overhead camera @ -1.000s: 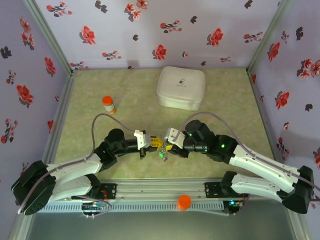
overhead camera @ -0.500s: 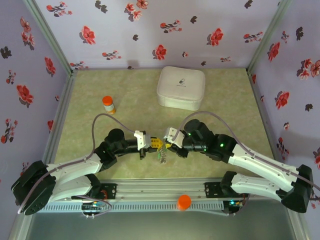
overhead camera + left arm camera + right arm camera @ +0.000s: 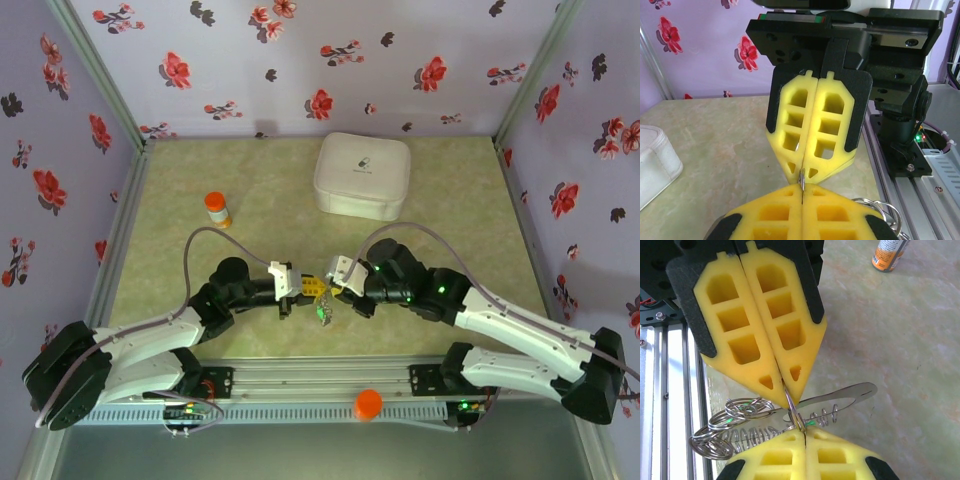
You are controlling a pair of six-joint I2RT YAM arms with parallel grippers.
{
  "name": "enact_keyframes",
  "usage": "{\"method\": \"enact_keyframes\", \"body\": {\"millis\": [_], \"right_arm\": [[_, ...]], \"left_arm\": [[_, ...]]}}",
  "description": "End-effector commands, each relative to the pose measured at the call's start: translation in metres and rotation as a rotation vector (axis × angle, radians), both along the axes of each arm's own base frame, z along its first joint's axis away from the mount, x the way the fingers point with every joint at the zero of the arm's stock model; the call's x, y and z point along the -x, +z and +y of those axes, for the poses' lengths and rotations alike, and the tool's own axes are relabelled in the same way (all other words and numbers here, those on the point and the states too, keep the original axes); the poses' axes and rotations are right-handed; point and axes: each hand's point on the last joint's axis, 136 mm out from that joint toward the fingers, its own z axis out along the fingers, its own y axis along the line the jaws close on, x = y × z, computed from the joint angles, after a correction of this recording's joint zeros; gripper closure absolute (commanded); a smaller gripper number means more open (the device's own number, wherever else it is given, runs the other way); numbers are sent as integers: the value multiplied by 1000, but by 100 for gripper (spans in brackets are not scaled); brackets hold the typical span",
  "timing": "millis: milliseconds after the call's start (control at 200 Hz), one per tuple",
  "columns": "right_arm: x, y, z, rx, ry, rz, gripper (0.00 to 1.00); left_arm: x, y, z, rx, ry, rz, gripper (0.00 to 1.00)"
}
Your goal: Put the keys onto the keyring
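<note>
Left fingers [image 3: 775,291] and right fingers [image 3: 830,441] meet tip to tip, both pinched shut on the keyring [image 3: 757,434].

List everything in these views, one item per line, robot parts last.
white rounded square case: one, white, far centre of the table
small orange-capped bottle: one, orange and white, standing left of the case and nearer
orange round object: one, orange, on the near rail between the arm bases
silvery wire keyring: one tangle of loops and coils, silver, hanging between the two grippers
keys: count unclear, green glints among the loops
marbled table: one, pale green
left gripper: one, yellow pads, shut on the keyring wire
right gripper: one, yellow pads, shut on the same wire
</note>
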Motion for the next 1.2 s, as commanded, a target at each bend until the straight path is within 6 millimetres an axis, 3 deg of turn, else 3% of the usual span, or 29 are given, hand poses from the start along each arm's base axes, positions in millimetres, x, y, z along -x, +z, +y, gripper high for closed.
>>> {"method": "enact_keyframes", "body": {"millis": [0, 140, 430, 625, 725, 1035, 1110, 1195], "right_arm": [[0, -3, 4, 2, 3, 12, 94], [0, 0, 8, -37, 8, 10, 91], [-1, 16, 0, -94, -5, -61, 73], [3, 28, 3, -144, 26, -81, 72], [3, 28, 7, -148, 31, -74, 74], [1, 27, 11, -138, 40, -68, 100], [2, 29, 10, -130, 45, -73, 100], [1, 27, 8, -96, 45, -79, 100]], "left_arm": [[7, 29, -1, 85, -35, -69, 100], [7, 32, -1, 95, -36, -71, 100], [6, 25, -2, 82, -35, -63, 100], [5, 24, -2, 82, -35, -61, 100], [5, 25, -3, 83, -35, -63, 100], [5, 22, -2, 76, -32, -60, 100], [3, 19, -1, 66, -19, -62, 100], [0, 10, 0, 22, 5, -66, 75]]}}
